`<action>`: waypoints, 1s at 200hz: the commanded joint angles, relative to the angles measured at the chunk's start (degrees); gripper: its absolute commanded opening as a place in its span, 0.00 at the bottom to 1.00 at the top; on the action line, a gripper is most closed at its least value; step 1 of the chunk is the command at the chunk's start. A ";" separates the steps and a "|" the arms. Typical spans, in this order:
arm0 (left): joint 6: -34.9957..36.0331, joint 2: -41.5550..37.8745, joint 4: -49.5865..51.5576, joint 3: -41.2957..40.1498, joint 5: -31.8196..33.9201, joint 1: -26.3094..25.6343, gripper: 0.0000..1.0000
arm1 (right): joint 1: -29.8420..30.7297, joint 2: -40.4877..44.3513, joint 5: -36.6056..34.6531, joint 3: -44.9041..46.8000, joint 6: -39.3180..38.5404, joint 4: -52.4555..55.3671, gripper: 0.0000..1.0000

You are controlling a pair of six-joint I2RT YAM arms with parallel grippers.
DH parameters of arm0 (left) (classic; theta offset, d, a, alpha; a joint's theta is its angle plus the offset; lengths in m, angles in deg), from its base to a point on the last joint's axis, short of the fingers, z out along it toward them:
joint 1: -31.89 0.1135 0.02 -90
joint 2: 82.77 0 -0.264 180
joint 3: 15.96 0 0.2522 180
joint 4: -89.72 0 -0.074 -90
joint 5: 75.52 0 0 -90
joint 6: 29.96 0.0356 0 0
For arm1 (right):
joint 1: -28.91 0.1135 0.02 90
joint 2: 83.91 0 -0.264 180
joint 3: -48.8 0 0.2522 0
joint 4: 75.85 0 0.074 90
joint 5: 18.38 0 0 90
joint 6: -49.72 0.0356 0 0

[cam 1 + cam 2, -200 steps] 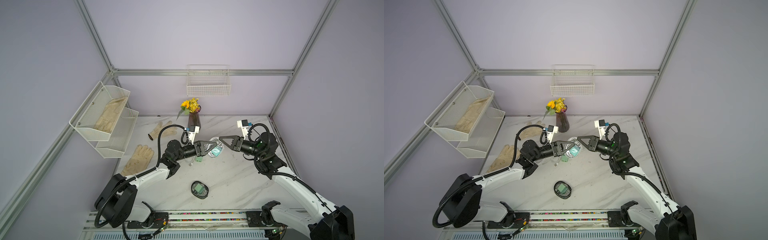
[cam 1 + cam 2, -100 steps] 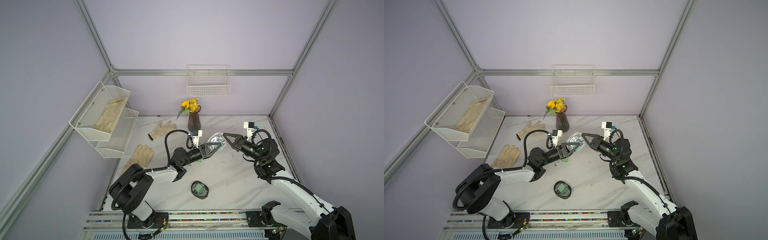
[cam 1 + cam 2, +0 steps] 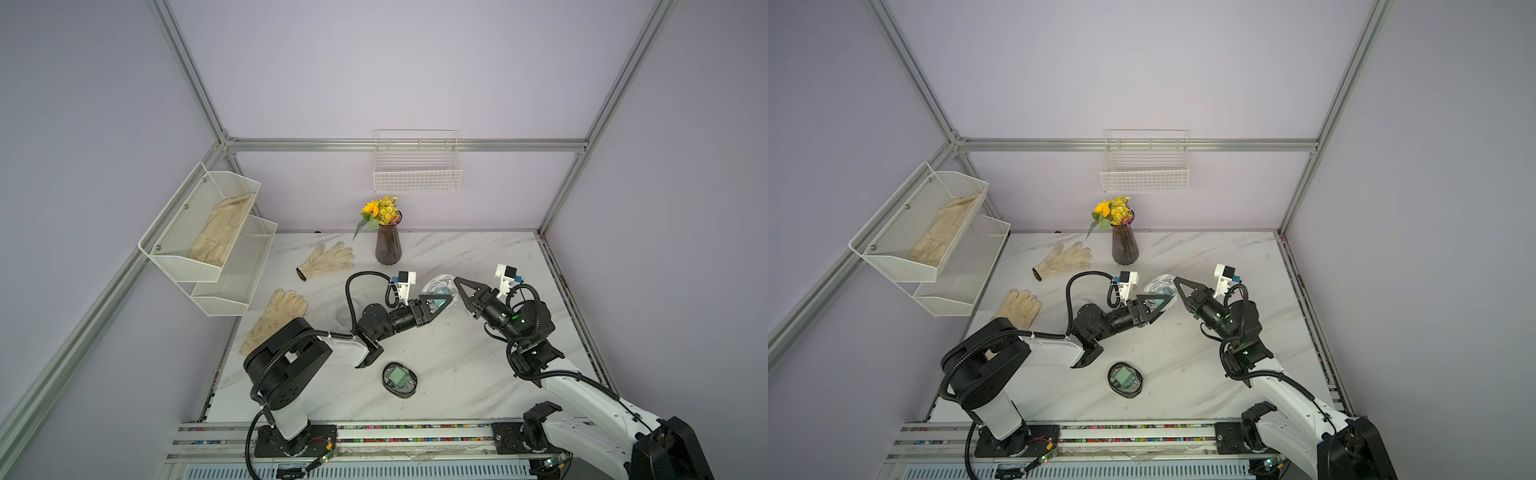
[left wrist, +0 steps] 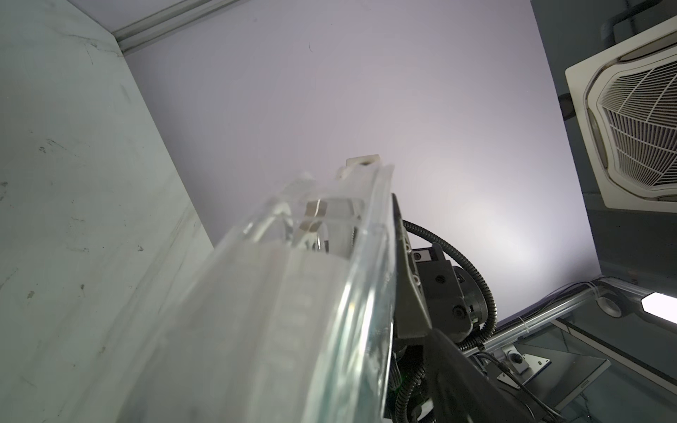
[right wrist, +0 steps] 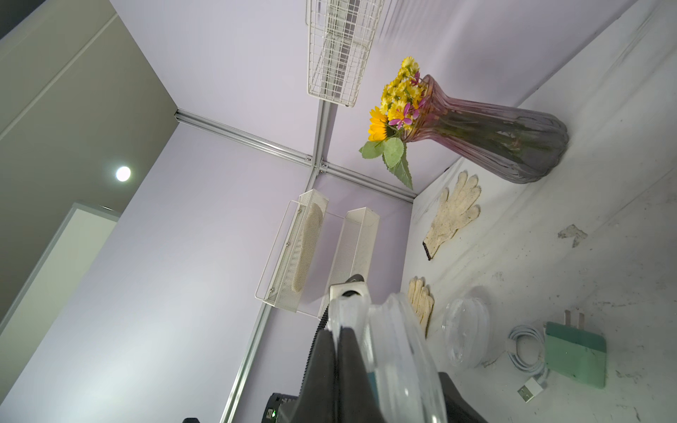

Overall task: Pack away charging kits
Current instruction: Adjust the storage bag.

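Your left arm (image 3: 316,353) is folding tighter than a second ago, beside the tan glove (image 3: 282,309) | right gripper (image 3: 457,282) is pinching the glossy oval transparent case (image 3: 436,286) above the marble table (image 3: 457,365) | left gripper (image 3: 448,300) is straddling it, jaws wide; you cannot tell its grip | black-rimmed case (image 3: 399,379), ribbed clear shell (image 5: 465,333), coiled cable (image 5: 522,342), teal cube adapter (image 5: 575,353) are lying flat.

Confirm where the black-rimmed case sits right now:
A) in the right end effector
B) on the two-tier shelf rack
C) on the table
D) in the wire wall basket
C: the black-rimmed case lies flat on the table, with nothing touching it.
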 commanded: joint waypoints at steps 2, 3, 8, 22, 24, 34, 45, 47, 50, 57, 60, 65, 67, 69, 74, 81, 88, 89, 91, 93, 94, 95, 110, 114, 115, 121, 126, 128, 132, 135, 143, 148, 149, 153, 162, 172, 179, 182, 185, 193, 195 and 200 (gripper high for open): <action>-1.46 1.33 -6.42 5.78 3.29 0.04 0.78 | 1.21 0.88 -3.59 0.91 2.60 -5.69 0.00; -1.54 1.35 -6.51 5.86 3.34 0.07 0.78 | 1.21 0.96 -3.66 1.06 2.63 -5.73 0.00; -1.66 1.69 -6.66 6.16 3.63 0.01 0.76 | 1.50 0.98 -4.06 1.46 2.83 -5.99 0.00; -1.86 1.98 -6.83 6.51 5.16 0.02 0.72 | 2.10 1.57 -5.00 2.84 3.43 -6.60 0.00; -1.94 1.99 -6.86 6.47 5.49 0.01 0.72 | 2.16 1.67 -5.14 3.03 3.47 -6.76 0.00; -1.91 1.76 -6.83 5.97 7.05 0.02 0.69 | 2.52 2.55 -5.89 3.78 3.56 -6.55 0.00; -1.76 1.66 -6.85 5.59 8.42 0.01 0.66 | 2.81 3.70 -6.75 4.27 3.51 -5.18 0.00; -1.78 1.60 -6.80 5.54 8.52 0.01 0.66 | 2.80 3.85 -6.89 4.33 3.51 -4.98 0.00; -1.66 1.63 -6.79 5.55 8.69 0.01 0.65 | 2.87 4.13 -6.96 4.31 3.35 -4.63 0.00; -1.67 1.70 -6.85 5.76 8.71 0.01 0.63 | 2.97 4.70 -7.06 4.41 3.16 -3.85 0.00; -1.64 1.75 -6.80 5.93 8.61 0.01 0.62 | 2.97 4.87 -7.18 4.33 3.03 -3.52 0.00; -1.90 2.07 -6.80 6.26 8.31 0.02 0.60 | 3.10 5.23 -7.35 4.38 3.00 -3.06 0.00; -1.97 2.12 -6.83 6.46 8.21 0.06 0.59 | 3.14 5.24 -7.44 4.38 2.99 -2.91 0.00; -2.07 2.24 -6.82 6.59 8.03 0.02 0.58 | 3.14 5.40 -7.48 4.38 3.01 -2.74 0.00; -2.42 2.53 -6.85 6.99 7.59 0.04 0.57 | 3.23 5.61 -7.58 4.54 2.93 -2.48 0.00; -2.80 2.75 -6.85 7.44 7.17 0.06 0.56 | 3.36 5.86 -7.67 4.58 2.92 -2.21 0.00; -3.03 2.87 -6.91 7.76 6.86 0.06 0.55 | 3.34 5.88 -7.56 4.53 2.59 -2.03 0.00; -3.07 2.87 -6.89 7.77 6.80 0.04 0.55 | 3.38 5.87 -7.53 4.50 2.54 -2.00 0.00; -3.09 2.87 -6.92 7.82 6.73 0.02 0.54 | 3.40 5.87 -7.40 4.41 2.50 -1.94 0.00; -3.10 2.82 -6.90 7.92 6.74 0.01 0.53 | 3.41 5.87 -7.27 4.39 2.38 -1.79 0.00; -3.10 2.80 -6.93 7.94 6.74 0.01 0.53 | 3.41 5.87 -7.21 4.34 2.39 -1.75 0.00; -3.10 2.79 -6.94 7.91 6.74 0.01 0.52 | 3.37 5.87 -7.13 4.36 2.35 -1.69 0.00; -3.19 2.19 -6.94 7.49 6.73 0.10 0.46 | 3.45 6.24 -6.26 4.08 1.91 -0.17 0.00; -3.18 2.00 -6.91 7.40 6.71 0.13 0.45 | 3.50 6.43 -5.98 3.96 1.70 0.27 0.00; -3.18 1.90 -6.89 7.37 6.68 0.20 0.45 | 3.50 6.50 -5.86 3.95 1.65 0.46 0.00; -3.17 1.73 -6.95 7.20 6.51 0.26 0.44 | 3.50 6.98 -5.41 3.60 1.13 1.61 0.00; -3.27 1.47 -6.93 7.07 6.28 0.36 0.42 | 3.50 7.58 -5.22 3.28 0.46 3.16 0.00; -3.39 1.40 -6.93 7.03 6.25 0.43 0.42 | 3.50 7.79 -5.15 3.05 0.22 3.79 0.00; -3.72 1.37 -6.87 7.03 5.97 0.57 0.40 | 3.51 8.32 -5.13 2.53 -0.66 5.25 0.00; -3.96 1.32 -6.87 7.00 5.78 0.68 0.38 | 3.50 8.81 -5.12 2.19 -1.13 6.30 0.00; -4.76 1.42 -6.75 7.20 4.84 0.92 0.36 | 3.50 10.12 -5.40 1.23 -2.74 9.13 0.00; -5.21 1.68 -6.77 7.57 3.99 1.02 0.36 | 3.50 10.78 -5.56 0.60 -3.56 10.78 0.00; -5.39 1.75 -6.78 7.67 3.74 1.00 0.36 | 3.50 10.87 -5.65 0.51 -3.70 11.04 0.00; -5.77 1.95 -6.72 8.14 2.78 1.06 0.34 | 3.50 11.39 -5.81 -0.01 -4.39 12.22 0.00; -6.44 2.42 -6.60 9.08 1.01 1.09 0.33 | 3.50 12.05 -6.00 -1.11 -5.59 14.32 0.00; -7.34 3.27 -6.43 10.67 -1.79 1.09 0.41 | 3.50 12.11 -5.94 -1.98 -6.06 15.54 0.00; -8.01 3.95 -6.44 11.81 -3.81 1.03 0.51 | 3.54 11.87 -5.87 -2.16 -5.74 15.52 0.00; -8.36 4.23 -6.33 12.32 -4.61 1.01 0.54 | 3.50 11.74 -5.83 -2.17 -5.55 15.26 0.00; -8.66 4.53 -6.27 12.78 -5.36 0.98 0.55 | 3.50 11.57 -5.74 -2.09 -5.32 14.84 0.00; -9.59 5.17 -6.21 13.54 -6.78 0.81 0.59 | 3.50 11.22 -5.65 -1.94 -4.79 13.79 0.00; -9.73 5.24 -6.20 13.68 -7.03 0.74 0.61 | 3.50 11.09 -5.65 -1.90 -4.72 13.59 0.00; -10.09 5.44 -6.25 13.76 -7.43 0.50 0.63 | 3.50 10.89 -5.74 -1.79 -4.45 13.28 0.00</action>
